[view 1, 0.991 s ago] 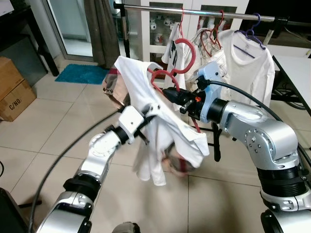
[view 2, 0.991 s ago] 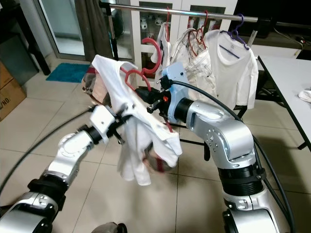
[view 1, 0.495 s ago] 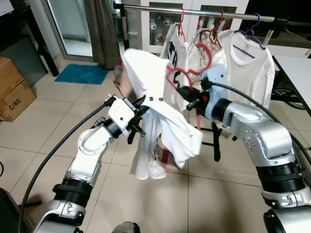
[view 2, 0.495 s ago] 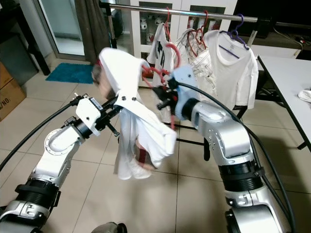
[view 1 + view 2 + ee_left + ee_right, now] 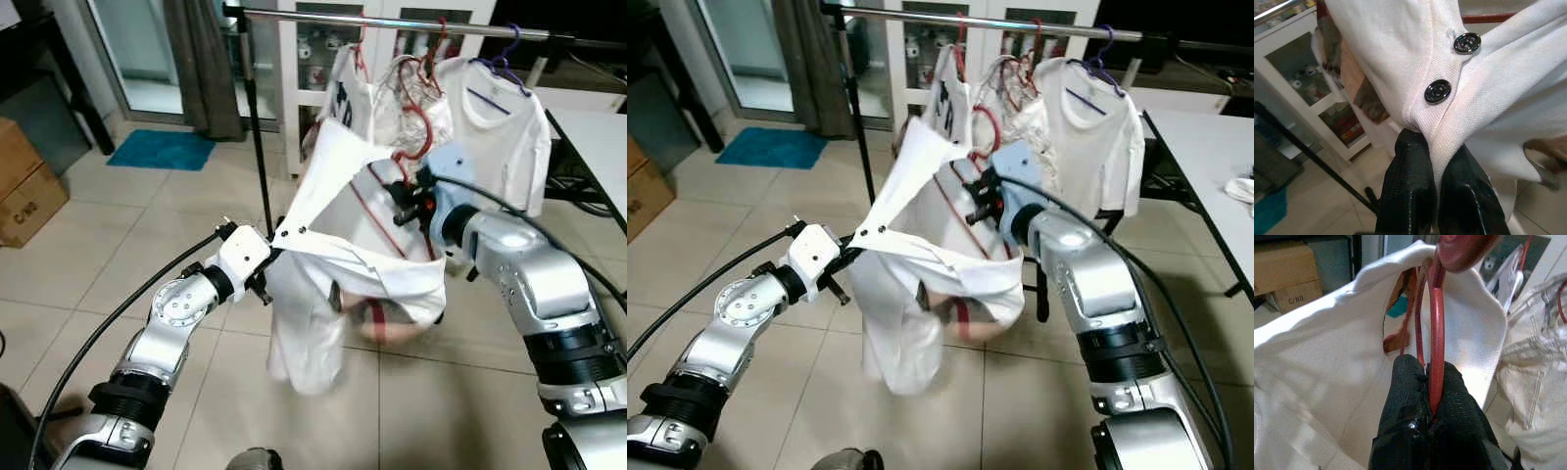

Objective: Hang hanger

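Hanging remains undone: right tool [image 5: 1430, 396] clamps the red hanger [image 5: 1436, 323] below the rail [image 5: 392, 22]; left tool [image 5: 1432, 166] pinches the white shirt [image 5: 333, 245].

Head stereo pair looks forward and down from above both arms toward the far clothes rail [image 5: 392, 20]; both eyes share the whole scene, slightly offset. Each wrist camera looks very close along its own black fingers [image 5: 1415, 191] at white shirt [image 5: 343, 255] cloth.
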Tool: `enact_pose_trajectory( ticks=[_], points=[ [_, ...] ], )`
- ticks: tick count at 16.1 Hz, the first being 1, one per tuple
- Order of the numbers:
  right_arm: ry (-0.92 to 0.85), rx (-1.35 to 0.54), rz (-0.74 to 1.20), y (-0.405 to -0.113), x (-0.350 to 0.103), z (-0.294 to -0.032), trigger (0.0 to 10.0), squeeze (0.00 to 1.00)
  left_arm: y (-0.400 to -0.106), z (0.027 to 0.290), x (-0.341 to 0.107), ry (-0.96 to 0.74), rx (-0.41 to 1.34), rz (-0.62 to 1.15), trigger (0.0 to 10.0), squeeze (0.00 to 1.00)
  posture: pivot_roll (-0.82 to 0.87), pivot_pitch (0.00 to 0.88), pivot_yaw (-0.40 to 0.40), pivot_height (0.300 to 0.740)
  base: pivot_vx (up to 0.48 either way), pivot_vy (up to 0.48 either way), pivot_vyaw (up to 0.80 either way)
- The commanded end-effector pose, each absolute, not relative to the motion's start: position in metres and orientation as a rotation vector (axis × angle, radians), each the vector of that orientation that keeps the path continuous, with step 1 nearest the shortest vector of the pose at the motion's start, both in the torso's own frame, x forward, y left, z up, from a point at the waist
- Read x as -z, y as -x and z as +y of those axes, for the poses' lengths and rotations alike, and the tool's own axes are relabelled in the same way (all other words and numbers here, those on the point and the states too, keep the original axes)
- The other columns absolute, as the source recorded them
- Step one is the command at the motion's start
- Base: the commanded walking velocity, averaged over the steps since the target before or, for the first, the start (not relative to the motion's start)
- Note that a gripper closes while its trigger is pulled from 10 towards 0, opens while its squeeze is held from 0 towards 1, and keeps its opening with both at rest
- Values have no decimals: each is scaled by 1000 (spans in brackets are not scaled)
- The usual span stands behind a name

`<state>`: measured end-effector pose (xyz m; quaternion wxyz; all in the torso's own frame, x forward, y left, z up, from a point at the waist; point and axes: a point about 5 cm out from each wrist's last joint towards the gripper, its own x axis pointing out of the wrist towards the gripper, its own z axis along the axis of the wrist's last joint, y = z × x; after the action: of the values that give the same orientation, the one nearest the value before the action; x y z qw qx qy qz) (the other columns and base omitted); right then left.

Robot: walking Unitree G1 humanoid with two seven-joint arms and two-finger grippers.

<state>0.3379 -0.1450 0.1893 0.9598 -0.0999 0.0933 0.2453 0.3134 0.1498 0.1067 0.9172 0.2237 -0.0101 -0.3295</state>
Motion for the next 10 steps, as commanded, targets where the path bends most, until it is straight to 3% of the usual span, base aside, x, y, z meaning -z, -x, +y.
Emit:
enact_pose_trajectory(
  ticks=[1, 3, 6, 9, 10],
  points=[
    [223, -480, 167, -340, -195, -149, 10000, 0, -315, 150, -111, -458, 651, -46, 0, 0, -133, 0, 55, 740, 0, 0, 0],
    [271, -466, 182, -340, -188, -151, 10000, 0, -317, 154, -112, -451, 587, -48, 0, 0, -132, 0, 56, 740, 0, 0, 0],
    [290, -454, 171, -341, -191, -154, 10000, 0, -318, 180, -85, -477, 400, 149, 0, 0, -134, 0, 58, 740, 0, 0, 0],
    [299, -457, 160, -341, -193, -155, 10000, 0, -311, 173, -74, -473, 469, 198, 0, 0, -134, 0, 56, 740, 0, 0, 0],
    [301, -468, 152, -341, -194, -153, 10000, 0, -309, 156, -83, -406, 555, 132, 10000, 0, -132, 0, 50, 740, 0, 0, 0]
  ],
)
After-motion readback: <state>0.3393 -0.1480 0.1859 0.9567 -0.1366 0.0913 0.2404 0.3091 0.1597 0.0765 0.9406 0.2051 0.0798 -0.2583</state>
